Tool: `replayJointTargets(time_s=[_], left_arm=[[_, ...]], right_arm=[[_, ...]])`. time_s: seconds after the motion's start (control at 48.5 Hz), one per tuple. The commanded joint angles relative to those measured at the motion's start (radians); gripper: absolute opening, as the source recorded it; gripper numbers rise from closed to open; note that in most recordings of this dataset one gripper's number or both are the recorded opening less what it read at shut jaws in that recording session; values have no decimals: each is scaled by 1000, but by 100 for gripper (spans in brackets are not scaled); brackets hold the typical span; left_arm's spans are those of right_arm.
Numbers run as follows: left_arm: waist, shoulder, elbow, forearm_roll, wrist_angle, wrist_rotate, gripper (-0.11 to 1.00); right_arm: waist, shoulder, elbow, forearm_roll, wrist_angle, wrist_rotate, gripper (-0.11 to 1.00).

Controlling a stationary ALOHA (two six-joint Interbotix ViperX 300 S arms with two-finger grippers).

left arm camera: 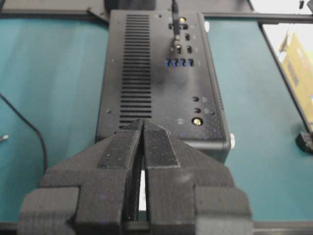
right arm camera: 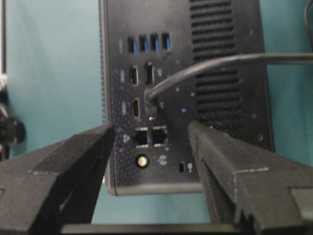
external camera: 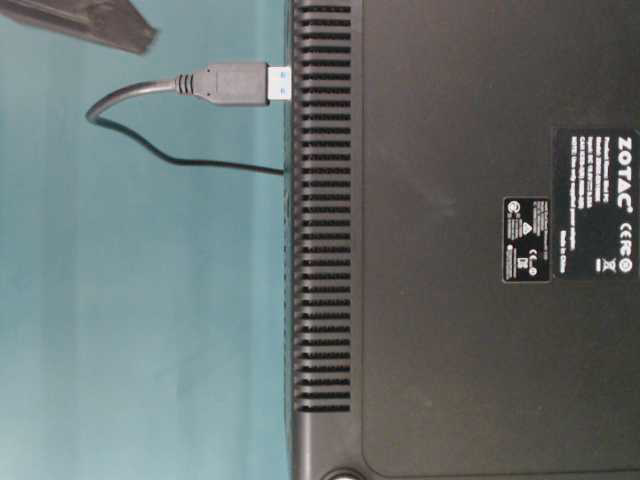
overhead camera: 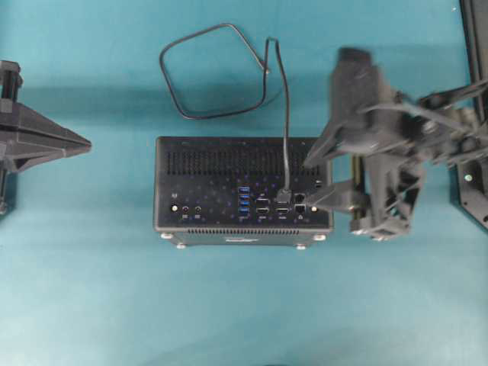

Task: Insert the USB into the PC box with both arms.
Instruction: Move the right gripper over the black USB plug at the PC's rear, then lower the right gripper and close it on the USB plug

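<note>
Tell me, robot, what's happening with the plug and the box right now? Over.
Right gripper open, fingers clear of USB. Left gripper shut, off the PC box. Plug sits in the box's port. Nothing in the way.

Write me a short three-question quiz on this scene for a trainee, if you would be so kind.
1. True or false: the USB plug sits in a socket of the PC box.
2. Which one stands open? A) left tool B) right tool C) both
3. Fill in: the row of ports is coloured ____.
Key: 1 true; 2 B; 3 blue.
</note>
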Motion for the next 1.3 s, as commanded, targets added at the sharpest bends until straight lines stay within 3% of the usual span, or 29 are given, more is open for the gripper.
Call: replayJointTargets(time_s=[0.0,0.764,1.28], left_arm=[[2,8,-31,2,-3,0,0],[2,9,-14,2,-3,-3,0],[2,5,-15,3,-3,-5,0]], right_arm=[[2,5,-25,0,-2,14,74],[3,100,-52,-5,-57,11,73],[3,101,-40,-3,-57,12,61]])
